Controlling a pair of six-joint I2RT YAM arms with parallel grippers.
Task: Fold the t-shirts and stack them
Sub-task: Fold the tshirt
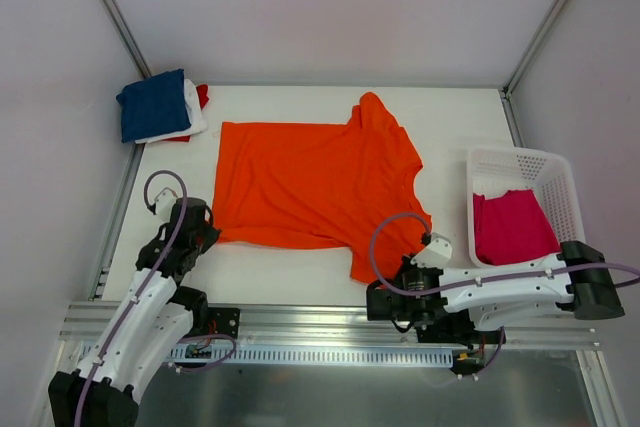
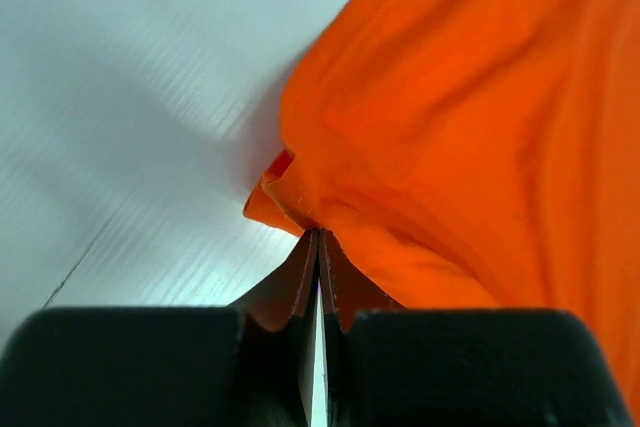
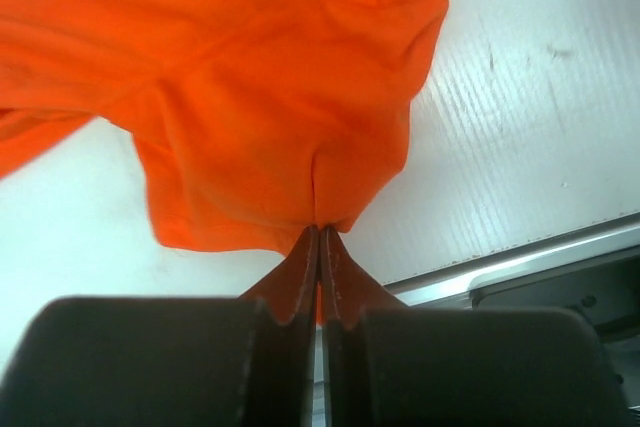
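Note:
A bright orange t-shirt (image 1: 310, 182) lies spread flat across the middle of the table, one sleeve pointing to the back and the other to the near right. My left gripper (image 1: 210, 234) is shut on its near left hem corner; in the left wrist view the cloth (image 2: 450, 117) bunches at the closed tips (image 2: 318, 234). At the near sleeve, my right gripper (image 1: 399, 277) is also shut, pinching the sleeve's edge (image 3: 290, 137) between its tips (image 3: 320, 229). A folded navy t-shirt (image 1: 153, 104) tops a stack over white (image 1: 197, 115) and red (image 1: 203, 95) ones at the back left.
A white lattice basket (image 1: 520, 162) stands at the right edge, holding a magenta t-shirt (image 1: 512, 227). A metal rail (image 1: 330, 319) runs along the table's near edge, close behind the right gripper. White walls enclose the table.

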